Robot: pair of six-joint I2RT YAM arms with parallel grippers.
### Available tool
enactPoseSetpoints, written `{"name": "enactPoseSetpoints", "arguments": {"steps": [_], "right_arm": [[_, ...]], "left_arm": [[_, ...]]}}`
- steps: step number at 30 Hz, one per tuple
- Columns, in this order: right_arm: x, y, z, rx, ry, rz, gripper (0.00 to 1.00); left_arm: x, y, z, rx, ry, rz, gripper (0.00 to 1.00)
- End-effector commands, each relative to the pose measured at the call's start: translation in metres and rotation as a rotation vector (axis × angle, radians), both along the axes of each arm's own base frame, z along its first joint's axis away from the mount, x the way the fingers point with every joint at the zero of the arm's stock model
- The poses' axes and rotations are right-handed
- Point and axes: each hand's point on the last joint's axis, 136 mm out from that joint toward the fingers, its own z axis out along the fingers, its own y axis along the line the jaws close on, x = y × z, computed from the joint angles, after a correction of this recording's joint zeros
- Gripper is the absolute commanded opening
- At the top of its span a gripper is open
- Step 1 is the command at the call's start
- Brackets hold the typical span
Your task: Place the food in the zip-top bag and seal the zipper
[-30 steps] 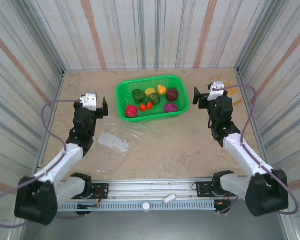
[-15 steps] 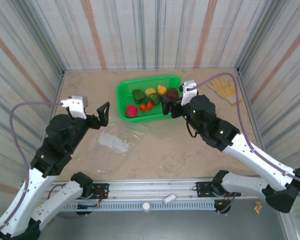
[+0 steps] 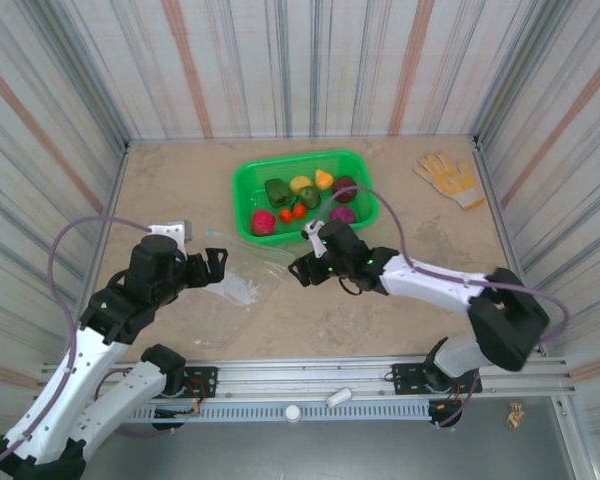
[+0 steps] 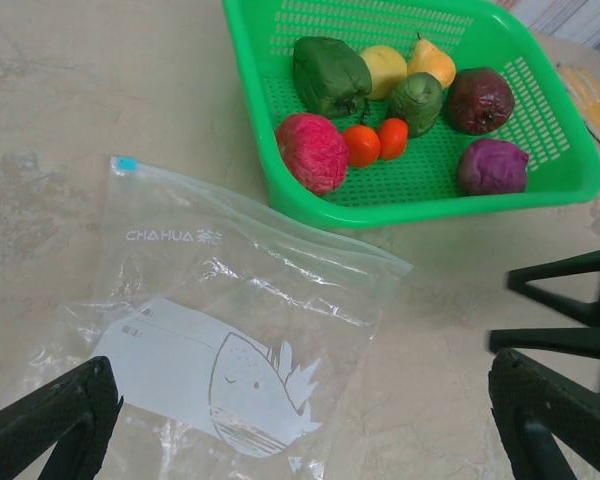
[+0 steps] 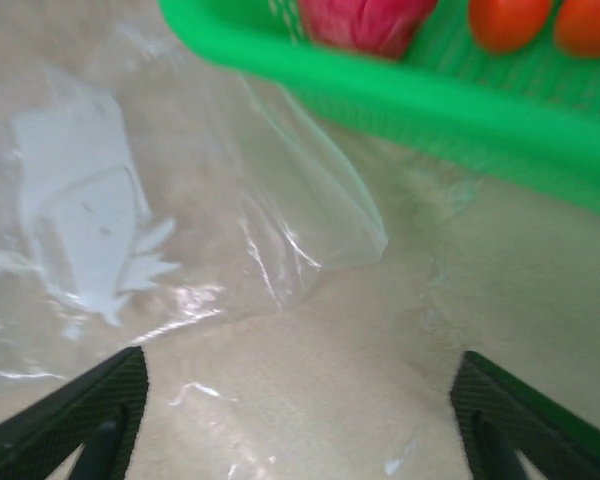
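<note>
The zip-top bag (image 3: 242, 276) lies flat and empty on the table in front of the basket, its white whale patch (image 4: 215, 372) facing up. The zipper's light blue slider tab (image 4: 126, 164) sits at the bag's far left corner. The food (image 4: 311, 151) is all in the green basket: red, green, yellow, two small orange, maroon and magenta pieces. My left gripper (image 3: 219, 268) hovers open at the bag's left side (image 4: 300, 445). My right gripper (image 3: 301, 262) is open and low at the bag's right corner (image 5: 300, 430), with bare table between its fingers.
The green mesh basket (image 3: 246, 185) stands just behind the bag, its near rim (image 5: 450, 105) close above the right gripper. A tan glove (image 3: 446, 177) lies at the back right. Striped walls close in the table on three sides.
Both arms have moved towards the bag. The right gripper left the basket's edge and dropped to the bag's right corner; the left gripper shifted towards the table's front, to the bag's left side.
</note>
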Motion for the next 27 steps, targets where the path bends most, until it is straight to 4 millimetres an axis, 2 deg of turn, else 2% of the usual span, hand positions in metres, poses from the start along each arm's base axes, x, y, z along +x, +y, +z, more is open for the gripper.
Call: {"name": "enactPoseSetpoints", "arguments": {"steps": [1, 3, 5, 9, 13, 16, 19, 23, 27], "right_arm": [[0.023, 0.017, -0.007, 0.030, -0.056, -0.021, 0.72], [0.032, 0.025, -0.018, 0.043, -0.079, -0.001, 0.64], [0.041, 0.032, -0.029, 0.076, -0.083, 0.026, 0.52], [0.059, 0.037, -0.038, 0.137, -0.076, -0.002, 0.47], [0.069, 0.047, -0.044, 0.143, -0.088, -0.001, 0.38], [0.068, 0.057, -0.049, 0.146, -0.085, 0.023, 0.34], [0.063, 0.067, -0.052, 0.143, -0.083, 0.054, 0.24], [0.059, 0.069, -0.050, 0.144, -0.091, 0.065, 0.10], [0.051, 0.068, -0.042, 0.134, -0.127, 0.088, 0.00]], "left_arm": [[0.000, -0.005, 0.004, 0.007, 0.007, -0.035, 0.99], [0.001, -0.005, 0.006, 0.029, -0.004, -0.055, 0.99], [0.002, -0.002, 0.005, 0.046, -0.018, -0.047, 0.99], [0.002, 0.000, 0.011, 0.049, -0.067, -0.052, 0.99], [0.002, 0.002, 0.012, 0.055, -0.092, -0.051, 0.99], [0.002, 0.003, 0.013, 0.058, -0.096, -0.051, 0.99], [0.004, 0.001, 0.014, 0.046, -0.096, -0.055, 0.99], [0.006, 0.004, 0.014, 0.018, -0.093, -0.043, 0.99], [0.009, 0.005, 0.014, -0.003, -0.091, -0.040, 0.98]]}}
